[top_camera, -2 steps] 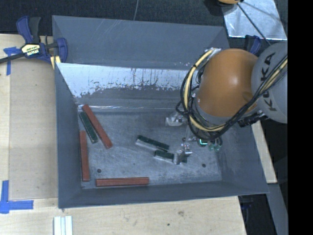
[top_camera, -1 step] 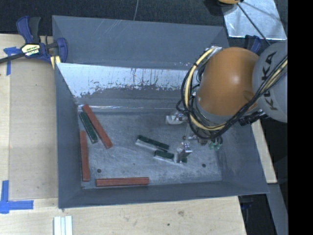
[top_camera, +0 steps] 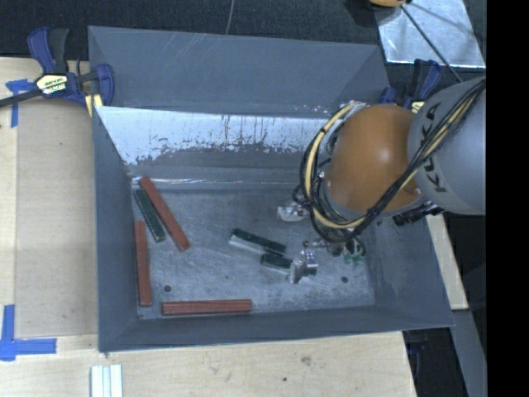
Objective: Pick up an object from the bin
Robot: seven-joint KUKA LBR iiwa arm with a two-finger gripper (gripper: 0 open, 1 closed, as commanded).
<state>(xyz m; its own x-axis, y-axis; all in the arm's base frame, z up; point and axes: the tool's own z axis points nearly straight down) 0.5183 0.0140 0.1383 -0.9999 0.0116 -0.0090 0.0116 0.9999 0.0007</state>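
Arm's orange wrist cover [top_camera: 368,160] sits over right side of grey bin [top_camera: 248,73]. Gripper [top_camera: 304,267] low near the floor, right of centre. A short dark bar [top_camera: 276,260] lies just beside its tip, a longer dark bar [top_camera: 256,241] just up-left. Far left: slanted red-brown bar [top_camera: 164,214] beside a dark green bar [top_camera: 150,215], plus an upright red-brown bar [top_camera: 142,263]. Front wall: flat red-brown bar [top_camera: 207,307].

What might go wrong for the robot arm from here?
The end effector sits at the very end of a short dark bar, so it may nudge it away rather than catch it. A longer dark bar lies close beside, and might be knocked or dragged along too.
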